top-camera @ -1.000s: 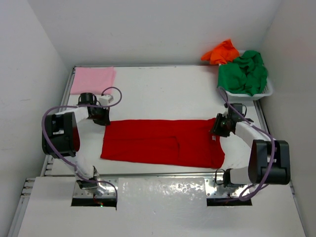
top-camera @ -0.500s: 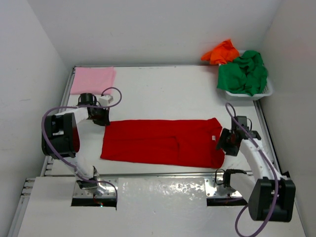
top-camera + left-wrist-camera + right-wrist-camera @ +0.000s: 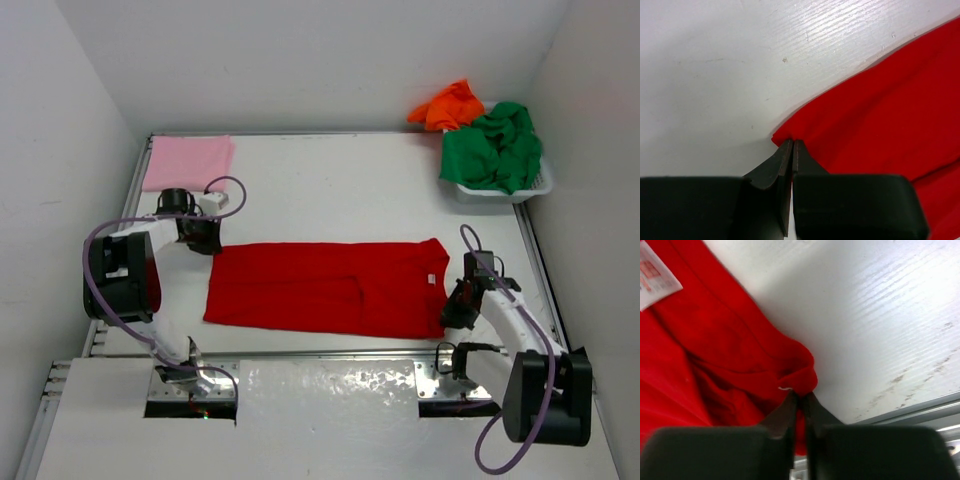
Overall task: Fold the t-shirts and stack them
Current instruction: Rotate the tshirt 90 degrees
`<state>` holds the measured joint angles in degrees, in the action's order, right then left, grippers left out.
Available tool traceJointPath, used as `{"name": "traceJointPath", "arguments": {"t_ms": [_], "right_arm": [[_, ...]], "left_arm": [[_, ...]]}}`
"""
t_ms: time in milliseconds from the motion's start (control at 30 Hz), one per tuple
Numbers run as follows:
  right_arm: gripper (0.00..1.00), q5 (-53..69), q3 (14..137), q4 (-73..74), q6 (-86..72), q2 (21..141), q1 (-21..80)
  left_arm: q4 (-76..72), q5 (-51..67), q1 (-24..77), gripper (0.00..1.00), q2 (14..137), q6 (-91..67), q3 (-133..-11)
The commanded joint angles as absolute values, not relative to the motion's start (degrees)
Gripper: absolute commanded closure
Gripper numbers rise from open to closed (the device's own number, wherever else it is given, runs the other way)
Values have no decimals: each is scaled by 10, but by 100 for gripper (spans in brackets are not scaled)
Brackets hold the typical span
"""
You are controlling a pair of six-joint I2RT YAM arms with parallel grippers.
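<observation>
The red t-shirt (image 3: 330, 285) lies spread as a long folded band across the middle of the table. My left gripper (image 3: 206, 242) is shut on its far left corner, and the left wrist view shows the jaws of that gripper (image 3: 792, 146) pinching the red tip (image 3: 782, 136). My right gripper (image 3: 456, 312) sits at the shirt's near right corner. In the right wrist view this gripper (image 3: 800, 399) is shut on a bunched fold of red cloth (image 3: 800, 375). The pink t-shirt (image 3: 188, 162) lies folded at the far left. The green t-shirt (image 3: 495, 148) and the orange t-shirt (image 3: 448, 105) are heaped at the far right.
A white mesh basket (image 3: 500, 192) at the far right corner holds the green and orange heap. A white label (image 3: 655, 282) shows inside the red shirt's collar. The table's metal front rail (image 3: 920, 412) runs just on the near side of my right gripper.
My right gripper moved from the shirt's far right corner toward the near right corner, opened on the way, and closed on the cloth there. The left arm stayed put.
</observation>
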<state>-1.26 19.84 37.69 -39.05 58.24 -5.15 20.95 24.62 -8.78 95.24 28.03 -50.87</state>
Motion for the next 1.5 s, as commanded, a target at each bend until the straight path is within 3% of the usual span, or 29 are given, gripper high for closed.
{"name": "traceJointPath", "arguments": {"t_ms": [0,400,733,900,1000,1133,1200,1300,1467], "right_arm": [[98,-11,166,276,-417,637,-51],[100,-6,394,171,-361,890,-13],[100,-27,654,221,-319,1114,44],[100,-69,850,273,-279,1245,44],[100,-85,989,316,-252,1313,43],[100,-58,1194,352,-241,1447,43],[99,-34,1240,345,-251,1481,43],[89,-15,1268,272,-271,1511,42],[62,-16,1316,218,-293,1535,36]], "left_arm": [[204,246,-98,100,926,291,-504],[238,235,-146,100,892,322,-461],[266,211,-192,100,846,350,-427],[286,211,-204,100,843,375,-424],[313,248,-203,94,833,409,-423],[373,328,-196,74,826,473,-430],[385,330,-185,69,827,490,-425],[386,323,-175,64,835,497,-415],[388,317,-174,63,850,493,-418]]}}
